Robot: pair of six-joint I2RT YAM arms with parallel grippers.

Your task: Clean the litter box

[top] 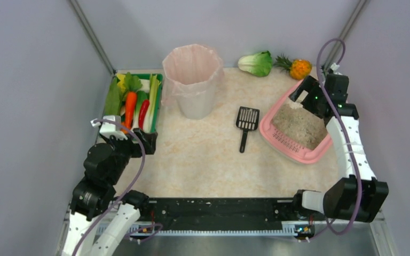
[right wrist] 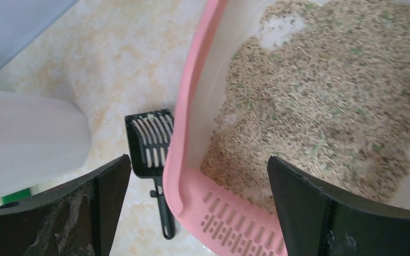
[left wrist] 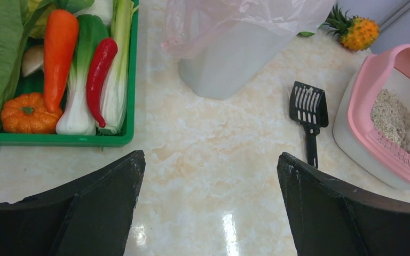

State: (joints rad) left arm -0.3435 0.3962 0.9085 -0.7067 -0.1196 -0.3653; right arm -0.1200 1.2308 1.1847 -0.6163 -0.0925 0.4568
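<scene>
The pink litter box [top: 293,148] lies on the table's right side, with beige granules [top: 299,126] inside. It also shows in the left wrist view [left wrist: 376,138] and the right wrist view [right wrist: 192,90]. A black slotted scoop [top: 246,124] lies on the table just left of it, handle toward me; it shows in the left wrist view [left wrist: 309,112] and the right wrist view [right wrist: 150,143] too. My right gripper [right wrist: 197,176] is open and empty, hovering over the box's far end. My left gripper [left wrist: 209,176] is open and empty above bare table near the green tray.
A white bin with a pink liner [top: 192,80] stands at the back centre. A green tray of vegetables [top: 133,101] sits at the left. A cabbage [top: 256,63] and a small pineapple [top: 297,68] lie at the back right, near the wall.
</scene>
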